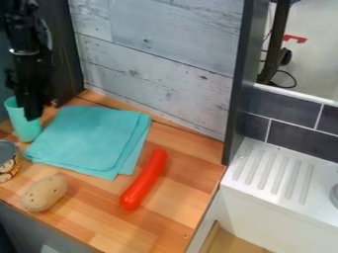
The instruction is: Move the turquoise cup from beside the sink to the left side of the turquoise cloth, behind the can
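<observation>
The black gripper (31, 107) hangs at the upper left, its lower end at the rim of a teal cup (26, 129) and overlapping part of it from this view. Whether the two touch is unclear. Right of the cup, a folded teal cloth (92, 138) lies flat on the wooden counter (173, 200). A red sausage-shaped item (144, 180) rests diagonally just off the cloth's lower right corner. Nearer the front edge lies a tan potato (44, 193), and a can (7, 160) with a patterned label is cut off by the left border.
A grey wood-plank wall (155, 59) backs the counter, with a dark upright panel (238, 89) at its right end. Beyond that panel are dark tiles (294, 109) and a white ribbed drainboard (274, 173). A dark panel stands behind the arm.
</observation>
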`<state>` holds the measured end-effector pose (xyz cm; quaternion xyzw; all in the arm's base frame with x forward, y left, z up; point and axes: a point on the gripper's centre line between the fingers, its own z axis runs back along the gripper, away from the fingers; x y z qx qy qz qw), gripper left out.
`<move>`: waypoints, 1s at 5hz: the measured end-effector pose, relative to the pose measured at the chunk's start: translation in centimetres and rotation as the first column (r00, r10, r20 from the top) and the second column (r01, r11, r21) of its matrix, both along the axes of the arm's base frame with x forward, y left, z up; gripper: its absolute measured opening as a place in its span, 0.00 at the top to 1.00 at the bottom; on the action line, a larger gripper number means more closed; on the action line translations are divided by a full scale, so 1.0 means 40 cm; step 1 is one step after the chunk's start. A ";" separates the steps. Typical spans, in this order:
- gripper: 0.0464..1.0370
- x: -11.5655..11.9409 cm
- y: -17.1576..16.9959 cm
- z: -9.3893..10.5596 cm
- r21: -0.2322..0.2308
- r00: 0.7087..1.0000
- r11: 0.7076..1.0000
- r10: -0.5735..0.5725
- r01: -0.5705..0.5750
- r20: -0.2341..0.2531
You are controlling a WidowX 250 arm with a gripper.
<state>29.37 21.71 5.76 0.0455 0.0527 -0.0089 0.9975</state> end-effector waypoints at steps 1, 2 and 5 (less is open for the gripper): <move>0.93 -0.016 0.008 -0.009 -0.011 0.999 1.000 0.027 -0.026 0.023; 0.74 -0.020 0.004 -0.009 -0.023 0.999 0.999 0.039 -0.039 0.013; 0.03 -0.037 0.004 0.142 0.017 0.983 0.995 0.091 -0.095 0.156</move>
